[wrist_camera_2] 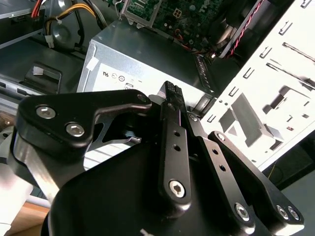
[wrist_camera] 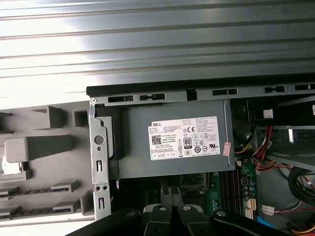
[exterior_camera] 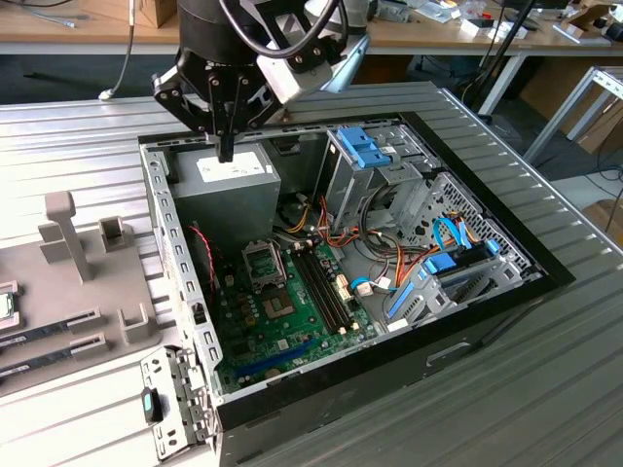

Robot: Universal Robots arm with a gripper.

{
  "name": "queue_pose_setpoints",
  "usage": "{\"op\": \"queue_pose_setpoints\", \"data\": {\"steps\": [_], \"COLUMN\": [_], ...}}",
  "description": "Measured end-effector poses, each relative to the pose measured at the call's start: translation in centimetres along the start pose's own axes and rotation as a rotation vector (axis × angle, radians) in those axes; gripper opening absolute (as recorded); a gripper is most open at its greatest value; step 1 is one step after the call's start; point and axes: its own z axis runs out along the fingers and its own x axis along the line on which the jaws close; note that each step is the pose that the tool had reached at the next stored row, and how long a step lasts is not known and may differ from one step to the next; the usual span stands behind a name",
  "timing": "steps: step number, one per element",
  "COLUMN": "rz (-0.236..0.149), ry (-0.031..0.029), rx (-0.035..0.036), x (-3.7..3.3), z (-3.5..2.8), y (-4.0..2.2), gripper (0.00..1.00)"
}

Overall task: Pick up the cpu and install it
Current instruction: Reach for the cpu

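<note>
Gripper closed and empty above the power supply; cpu on the fixture outside the case.

In the exterior view, from that view's left: the cpu (exterior_camera: 5,306), a small flat silvery chip with a thin green rim, lay on the grey moulded plastic fixture (exterior_camera: 88,292), partly cut by the frame edge. Two long narrow memory sticks (exterior_camera: 54,329) sat in slots just beside it. The open black-and-silver metal computer case (exterior_camera: 467,321) lay further right on the ribbed metal table (exterior_camera: 78,136). The black two-finger gripper (exterior_camera: 226,148) hung over the grey box-shaped power supply (exterior_camera: 234,185), well apart from the cpu. In both wrist views the gripper (wrist_camera_2: 172,93) (wrist_camera: 170,194) had its fingertips pressed together with nothing between them. Right of it lay the green motherboard (exterior_camera: 282,321) with its silvery square socket frame (exterior_camera: 263,263), then blue plastic drive brackets (exterior_camera: 365,146).
</note>
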Motion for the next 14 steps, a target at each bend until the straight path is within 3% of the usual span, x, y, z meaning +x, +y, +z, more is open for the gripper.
{"op": "queue_pose_setpoints", "data": {"steps": [14], "rz": [0.0], "ry": [0.0], "rx": [0.0], "x": [0.48], "z": [-0.01], "y": [-0.04], "gripper": [0.11]}}
